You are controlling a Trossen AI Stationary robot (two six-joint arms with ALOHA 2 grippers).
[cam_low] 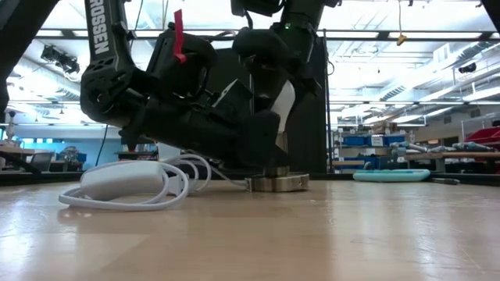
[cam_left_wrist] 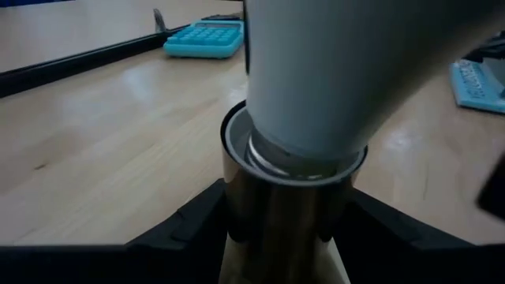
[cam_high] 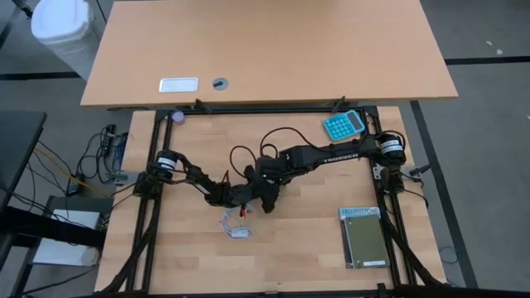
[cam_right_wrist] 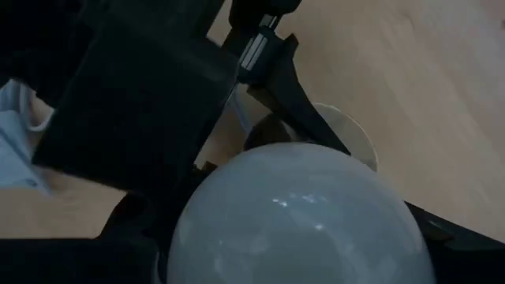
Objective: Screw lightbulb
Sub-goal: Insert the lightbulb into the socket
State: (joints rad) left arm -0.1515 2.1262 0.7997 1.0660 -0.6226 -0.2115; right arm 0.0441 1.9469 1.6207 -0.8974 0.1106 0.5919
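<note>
Bulb seated in socket, both arms meeting at table centre.

High view: left gripper (cam_high: 234,196) and right gripper (cam_high: 267,189) converged just below centre, at about 8 o'clock from the teal calculator (cam_high: 344,124), hiding the work; the coiled white cable (cam_high: 236,227) lay at 6 o'clock of them. Low view: the socket base (cam_low: 279,182) sat flat on the table (cam_low: 312,234), dark arms crowded over it. Left wrist view: the left claw's fingers (cam_left_wrist: 185,229) pinched the metal socket (cam_left_wrist: 276,209) from both sides, apparently to keep it from turning, while the lightbulb (cam_left_wrist: 331,71) stood with its neck inside the socket rim (threads hidden). Right wrist view: the bulb's dome filled the frame between the right fingers (cam_right_wrist: 442,233), which flanked it; contact I cannot tell, so spread or gripping is unclear.
</note>
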